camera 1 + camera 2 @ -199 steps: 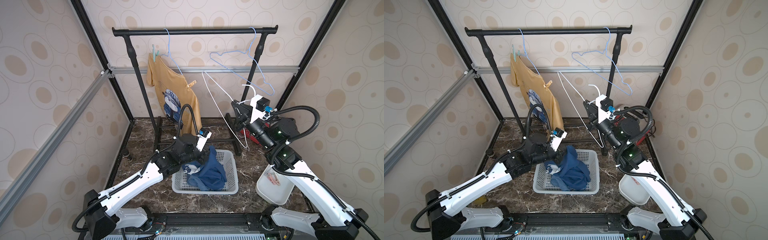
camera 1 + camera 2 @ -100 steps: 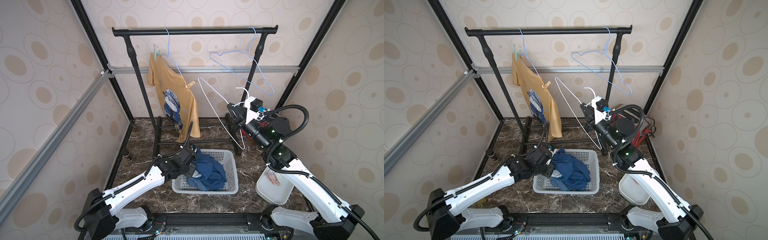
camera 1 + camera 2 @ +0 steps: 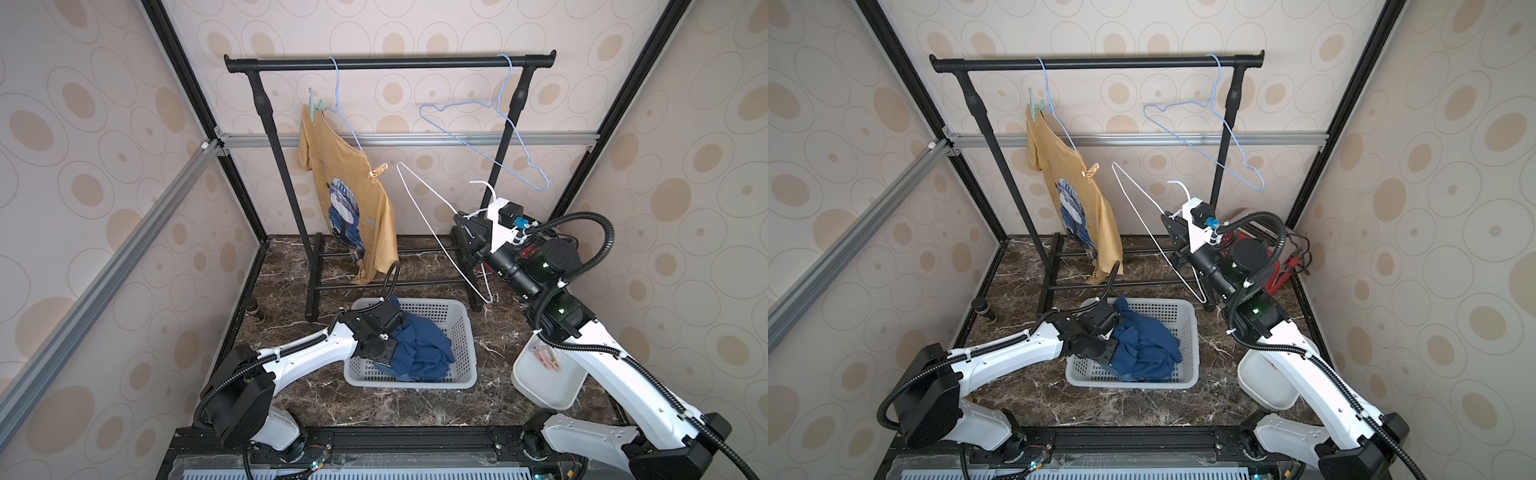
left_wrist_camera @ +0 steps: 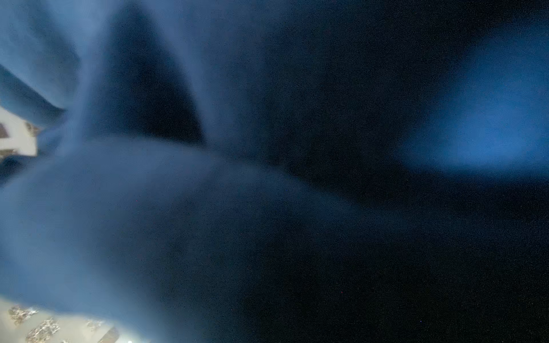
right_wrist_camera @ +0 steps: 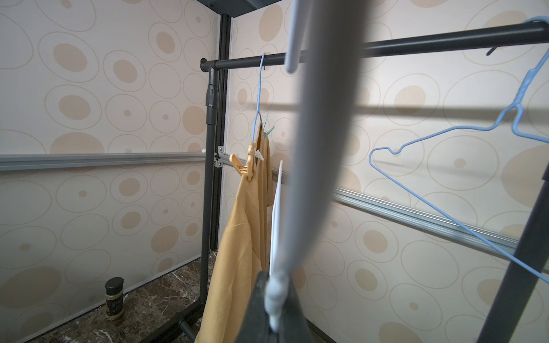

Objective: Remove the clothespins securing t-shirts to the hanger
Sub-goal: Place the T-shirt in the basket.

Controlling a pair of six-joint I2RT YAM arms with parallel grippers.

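My right gripper (image 3: pixel 464 220), at three o'clock, pinches the white hanger (image 5: pixel 315 148). My left gripper (image 3: pixel 386 353) sits closed against blue t-shirts (image 3: pixel 419 349), six o'clock.

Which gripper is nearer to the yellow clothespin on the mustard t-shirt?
Right. The right gripper, shut on the white hanger, is raised off to the side of the yellow clothespin. The left gripper sits far below it, in the basket among the blue t-shirts.

Laundry basket (image 3: pixel 432 302) centre; garment rack (image 3: pixel 386 63) at 12 behind it; hanging t-shirt (image 3: pixel 353 199) at 11; clothespin tub (image 3: pixel 536 386) at 3.
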